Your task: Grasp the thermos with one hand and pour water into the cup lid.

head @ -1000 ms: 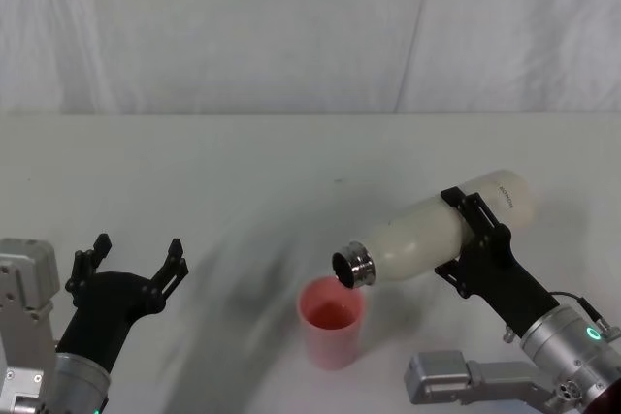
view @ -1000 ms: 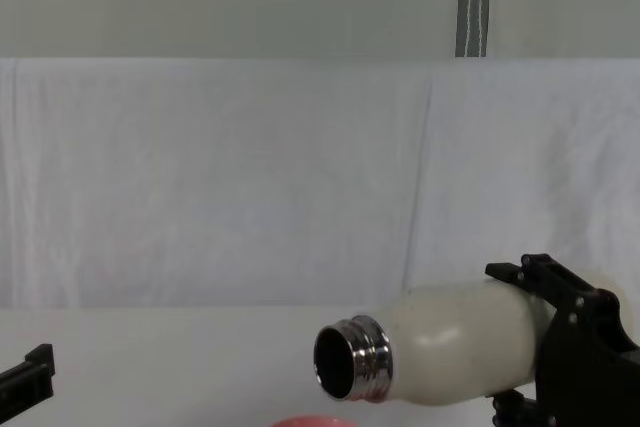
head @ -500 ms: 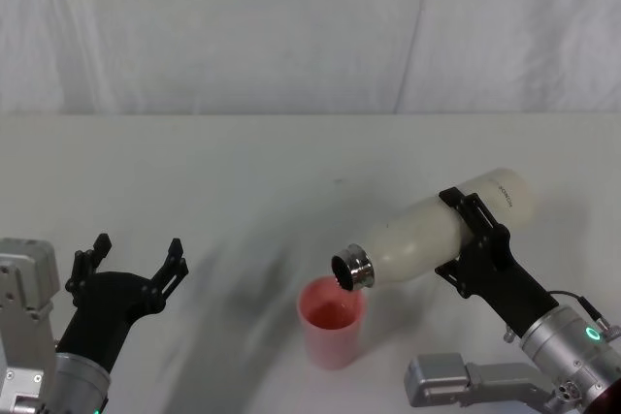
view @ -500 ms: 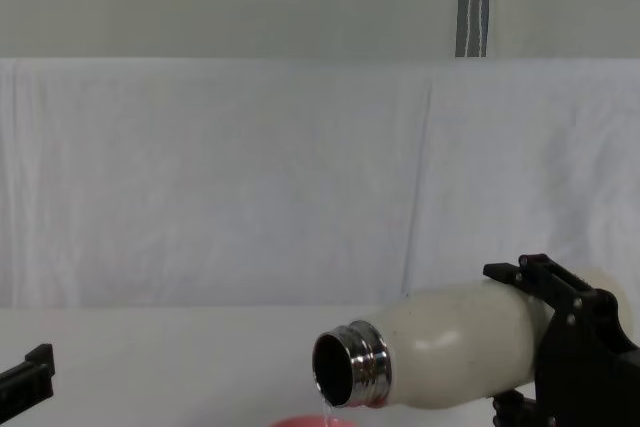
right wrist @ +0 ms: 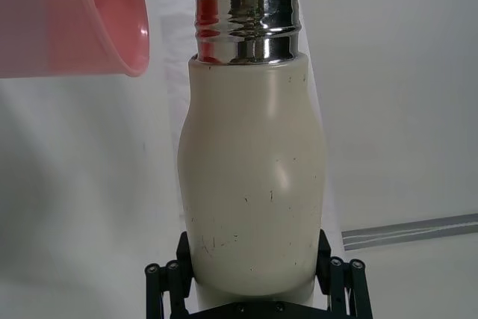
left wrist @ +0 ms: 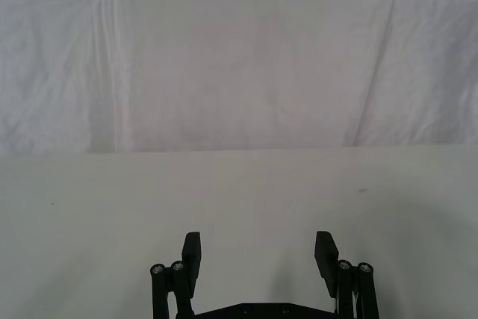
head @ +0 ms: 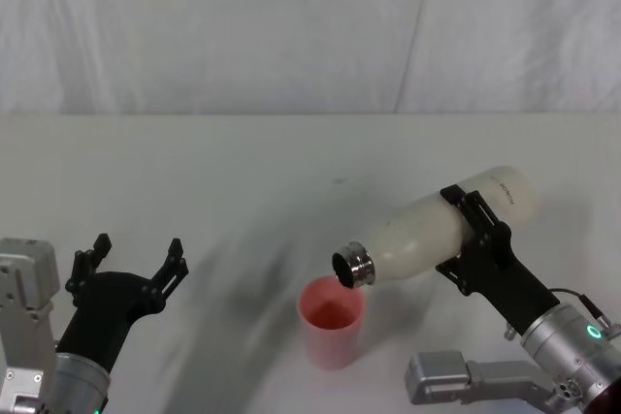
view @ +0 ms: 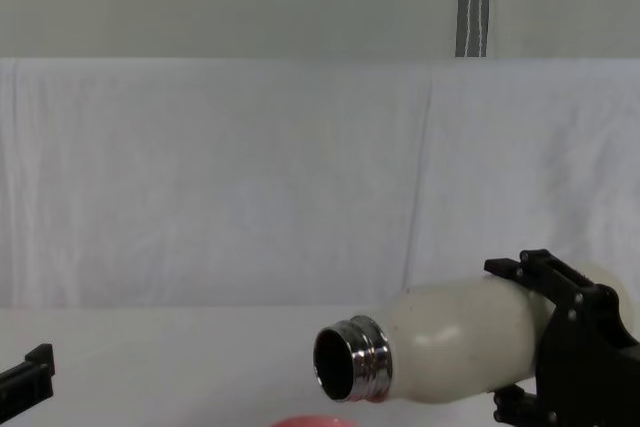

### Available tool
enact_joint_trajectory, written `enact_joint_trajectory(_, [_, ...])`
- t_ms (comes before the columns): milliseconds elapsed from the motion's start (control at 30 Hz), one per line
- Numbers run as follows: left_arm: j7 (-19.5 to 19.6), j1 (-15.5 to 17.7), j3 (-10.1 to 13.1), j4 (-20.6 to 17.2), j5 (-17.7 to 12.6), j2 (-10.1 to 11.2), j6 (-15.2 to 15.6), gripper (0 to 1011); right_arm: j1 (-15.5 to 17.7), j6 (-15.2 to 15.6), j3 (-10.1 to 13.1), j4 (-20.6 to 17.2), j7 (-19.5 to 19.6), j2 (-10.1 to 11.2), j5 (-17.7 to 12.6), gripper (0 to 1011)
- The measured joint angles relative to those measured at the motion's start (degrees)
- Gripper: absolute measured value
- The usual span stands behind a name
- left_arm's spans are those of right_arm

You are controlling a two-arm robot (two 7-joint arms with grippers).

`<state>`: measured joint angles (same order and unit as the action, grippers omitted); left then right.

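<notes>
Right gripper (head: 475, 239), lower right, clamps the tilted thermos (head: 427, 232) above the pink cup lid (head: 331, 321); left gripper (head: 136, 261), lower left, spread apart.

My right gripper (view: 575, 347) covers the thermos's (view: 460, 339) rear part in the chest view, and the picture's lower right edge crops my gripper there. Only a thin arc of the cup lid's (view: 310, 422) rim clears the bottom edge of that view. In my right wrist view the cup lid (right wrist: 71, 20) is cut off at the corner. I see no water leaving the steel mouth (head: 344, 268). My left gripper (view: 22, 387) is clipped at the chest view's edge.
</notes>
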<state>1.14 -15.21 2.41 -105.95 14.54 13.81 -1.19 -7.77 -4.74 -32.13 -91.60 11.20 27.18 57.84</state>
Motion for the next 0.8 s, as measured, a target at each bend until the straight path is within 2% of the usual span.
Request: enact_joint_trajectory(800, [0.0, 0.0, 0.0, 0.0, 0.0, 0.0, 0.0, 1001, -0.2, 0.1, -0.2, -0.1, 0.0, 0.2, 0.3, 950])
